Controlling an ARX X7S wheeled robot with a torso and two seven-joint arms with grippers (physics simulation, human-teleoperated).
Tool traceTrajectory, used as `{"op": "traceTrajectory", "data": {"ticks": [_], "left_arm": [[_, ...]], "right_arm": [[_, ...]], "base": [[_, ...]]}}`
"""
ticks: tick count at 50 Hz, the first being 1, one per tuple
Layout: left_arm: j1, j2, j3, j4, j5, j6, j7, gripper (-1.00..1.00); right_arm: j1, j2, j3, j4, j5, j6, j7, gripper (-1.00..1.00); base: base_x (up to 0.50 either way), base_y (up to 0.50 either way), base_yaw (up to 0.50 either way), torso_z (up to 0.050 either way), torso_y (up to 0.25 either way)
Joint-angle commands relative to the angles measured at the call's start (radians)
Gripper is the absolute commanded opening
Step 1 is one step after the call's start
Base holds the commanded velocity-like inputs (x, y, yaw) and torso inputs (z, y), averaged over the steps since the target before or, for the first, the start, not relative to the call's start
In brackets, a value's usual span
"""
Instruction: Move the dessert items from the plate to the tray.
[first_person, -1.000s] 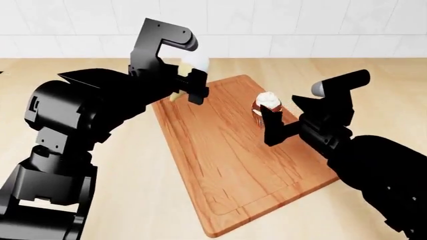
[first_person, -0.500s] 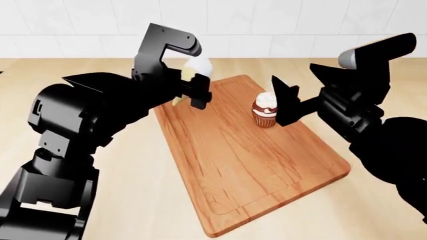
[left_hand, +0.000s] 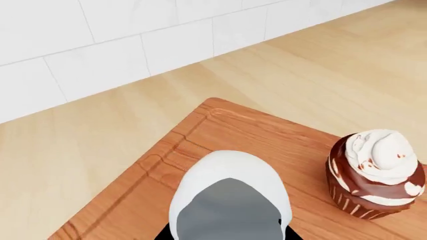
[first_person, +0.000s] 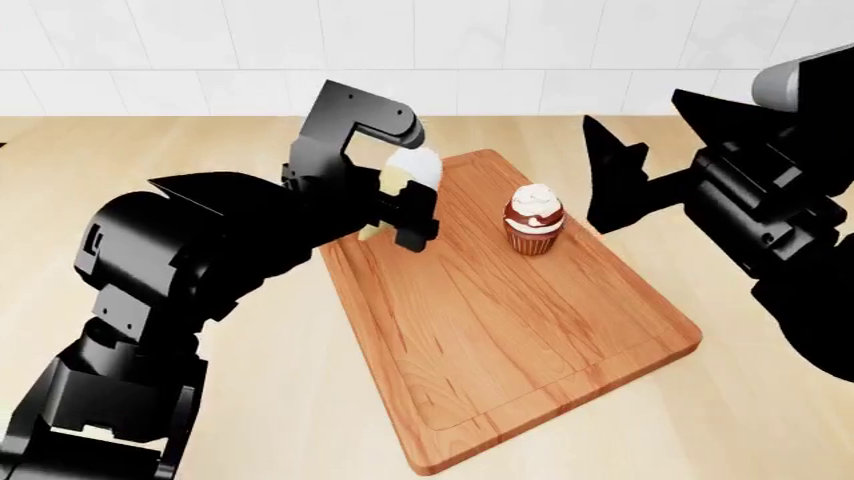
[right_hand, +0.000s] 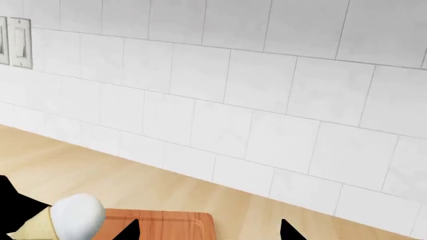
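The ice-cream cone (first_person: 404, 172) is gripped between the fingers of the left gripper (first_person: 400, 205) above the far left corner of the tray (first_person: 534, 340). The right gripper (first_person: 607, 190) is held spread and empty, raised beside the cupcake (first_person: 534, 221), which stands upright on the tray.

A white tiled wall (right_hand: 253, 95) with grey grout lines rose directly behind a light wood countertop (first_person: 200, 150). A white switch plate (right_hand: 19, 42) was mounted on that wall, above the countertop. Lighting was even.
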Motion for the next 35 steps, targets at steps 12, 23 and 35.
{"op": "traceTrajectory", "data": {"ticks": [12, 23, 35], "left_arm": [[0.007, 0.001, 0.003, 0.035, -0.028, -0.019, -0.012, 1.00], [0.004, -0.005, 0.005, 0.037, -0.034, -0.013, -0.011, 1.00], [-0.038, -0.009, -0.032, 0.038, -0.055, -0.026, -0.020, 1.00]], "right_arm": [[-0.003, -0.005, 0.006, 0.000, -0.013, -0.005, 0.003, 1.00], [-0.008, -0.010, 0.004, 0.000, -0.014, -0.010, 0.005, 1.00], [-0.011, 0.003, 0.021, -0.018, 0.011, -0.003, 0.019, 1.00]], "base": [[0.00, 0.00, 0.00, 0.000, 0.001], [0.00, 0.00, 0.00, 0.000, 0.000], [0.00, 0.00, 0.00, 0.000, 0.000]]}}
